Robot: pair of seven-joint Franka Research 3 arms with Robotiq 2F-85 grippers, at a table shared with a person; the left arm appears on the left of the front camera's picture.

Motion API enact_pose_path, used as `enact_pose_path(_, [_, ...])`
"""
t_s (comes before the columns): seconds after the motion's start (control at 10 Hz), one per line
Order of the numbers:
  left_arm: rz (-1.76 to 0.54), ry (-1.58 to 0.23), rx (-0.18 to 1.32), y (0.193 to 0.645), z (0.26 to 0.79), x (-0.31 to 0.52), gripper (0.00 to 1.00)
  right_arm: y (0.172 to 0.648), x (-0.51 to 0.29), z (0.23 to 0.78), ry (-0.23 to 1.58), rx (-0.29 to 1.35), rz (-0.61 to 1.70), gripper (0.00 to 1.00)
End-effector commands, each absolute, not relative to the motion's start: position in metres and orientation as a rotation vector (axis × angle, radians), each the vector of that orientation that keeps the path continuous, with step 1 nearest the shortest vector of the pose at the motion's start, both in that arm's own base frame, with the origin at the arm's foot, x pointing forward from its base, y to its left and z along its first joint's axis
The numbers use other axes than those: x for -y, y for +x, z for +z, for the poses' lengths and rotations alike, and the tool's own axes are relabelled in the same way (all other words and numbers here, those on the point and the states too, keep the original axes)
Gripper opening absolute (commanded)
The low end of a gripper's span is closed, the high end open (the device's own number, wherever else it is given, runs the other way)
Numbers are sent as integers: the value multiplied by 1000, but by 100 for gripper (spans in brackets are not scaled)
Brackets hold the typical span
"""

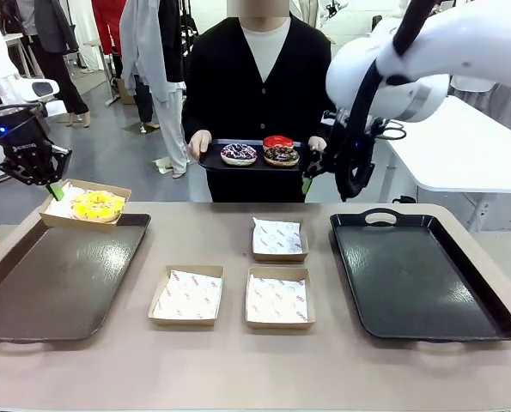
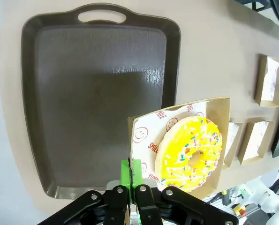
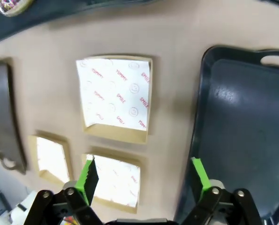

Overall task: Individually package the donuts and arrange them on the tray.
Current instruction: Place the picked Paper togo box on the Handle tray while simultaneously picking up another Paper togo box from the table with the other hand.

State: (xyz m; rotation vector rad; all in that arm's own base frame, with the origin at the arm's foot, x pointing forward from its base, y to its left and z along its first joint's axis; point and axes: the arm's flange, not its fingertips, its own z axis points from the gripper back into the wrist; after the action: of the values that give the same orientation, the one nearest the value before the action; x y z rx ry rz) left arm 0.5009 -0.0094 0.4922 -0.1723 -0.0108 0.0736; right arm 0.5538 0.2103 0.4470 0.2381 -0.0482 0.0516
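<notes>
The yellow-iced donut (image 1: 98,206) is lying flat in a paper-lined box (image 1: 75,222), and the left gripper (image 2: 131,171) is pinching that box's wall, jaws drawn tight on the cardboard edge. In the left wrist view the donut is sitting at about three o'clock from the fingertips, with the left tray (image 2: 97,103) spreading toward eleven o'clock. The load is therefore hanging over the tray's rim rather than over its middle. Whether the box's underside is touching that rim I cannot tell. In the front view the box is sitting at the twelve o'clock end of this tray, whose long axis is running from twelve to six. By my reading, the coming move is calling for a carry toward six o'clock, and the left arm is plainly the nearer one. The right gripper (image 3: 144,174) is hovering with its jaws spread wide and holding nothing. It is near the small tray (image 1: 212,161) that a person is offering at twelve o'clock. Counting: four donuts, one boxed and three on that small tray, namely sprinkled (image 1: 239,154), dark chocolate (image 1: 282,155) and red (image 1: 278,141). Three empty boxes (image 1: 279,239) are waiting mid-table, and a right tray (image 1: 418,275) is lying bare at three o'clock.
</notes>
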Motion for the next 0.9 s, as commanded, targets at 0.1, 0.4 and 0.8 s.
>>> enact_pose_path(0.1, [29,-202,18,511,476,0,1,570,-227,425,168,75,32,100])
enact_pose_path(0.4, [49,-177,2,511,472,5,1,559,-223,426,197,45,62,100])
enact_pose_path(0.8, [49,-177,2,511,472,5,1,559,-223,426,197,45,62,100])
